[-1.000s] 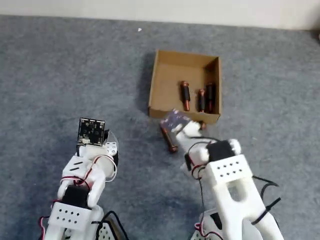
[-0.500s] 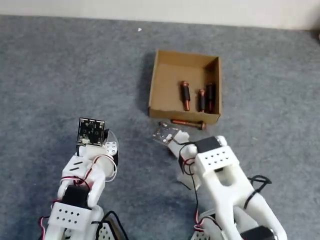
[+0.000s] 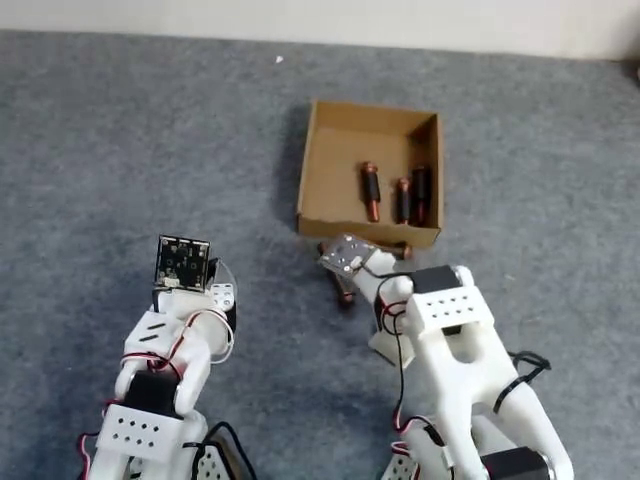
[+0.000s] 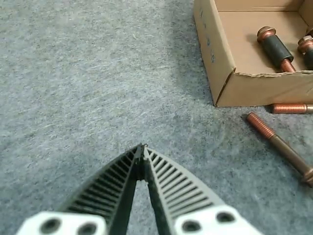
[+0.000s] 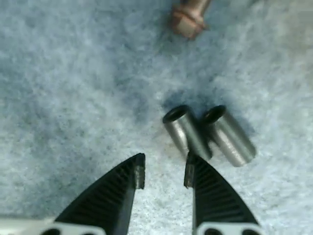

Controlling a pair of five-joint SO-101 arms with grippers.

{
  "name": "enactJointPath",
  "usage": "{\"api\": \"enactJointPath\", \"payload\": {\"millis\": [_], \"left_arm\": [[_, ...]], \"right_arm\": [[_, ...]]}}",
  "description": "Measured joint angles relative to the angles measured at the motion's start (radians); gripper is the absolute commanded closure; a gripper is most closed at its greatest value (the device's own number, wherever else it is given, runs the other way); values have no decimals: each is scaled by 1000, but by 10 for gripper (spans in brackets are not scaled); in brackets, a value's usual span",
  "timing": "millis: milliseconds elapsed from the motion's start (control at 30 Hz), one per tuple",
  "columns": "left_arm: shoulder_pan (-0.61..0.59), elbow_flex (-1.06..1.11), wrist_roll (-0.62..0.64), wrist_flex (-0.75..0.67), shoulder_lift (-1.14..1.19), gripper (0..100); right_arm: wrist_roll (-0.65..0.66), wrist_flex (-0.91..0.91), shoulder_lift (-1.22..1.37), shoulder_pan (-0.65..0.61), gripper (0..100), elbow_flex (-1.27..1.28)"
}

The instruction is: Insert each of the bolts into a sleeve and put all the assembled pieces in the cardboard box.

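Note:
The cardboard box (image 3: 304, 180) holds three bolts in dark sleeves (image 3: 370, 190); its near corner (image 4: 222, 73) shows in the left wrist view. Two bare copper bolts lie on the carpet in front of it, one along the box wall (image 4: 288, 107), one slanting away (image 4: 279, 147) (image 3: 343, 288). Two loose grey sleeves (image 5: 187, 131) (image 5: 229, 138) lie side by side just beyond my right gripper (image 5: 163, 172), which is open and empty above the carpet. A bolt head (image 5: 190, 17) lies farther off. My left gripper (image 4: 143, 152) is shut and empty, well short of the box.
Grey carpet covers the whole table. The right arm's white body (image 3: 450, 330) hangs over the carpet just in front of the box. The left arm (image 3: 175, 330) sits at the near left, with bare carpet around it.
The right arm drew back and left half a second ago, uncovering the bolt along the box wall, then swung forward again over it. The left arm kept still.

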Motion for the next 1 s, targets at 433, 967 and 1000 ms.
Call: {"api": "enactJointPath", "payload": {"millis": [433, 967, 1000], "left_arm": [[0, 2, 0, 0, 0, 991], [0, 2, 0, 0, 0, 992], [0, 2, 0, 0, 0, 992]], "right_arm": [[6, -120, 14, 2, 868, 21], [58, -270, -6, 8, 868, 176], [63, -272, -6, 8, 868, 181]]}}
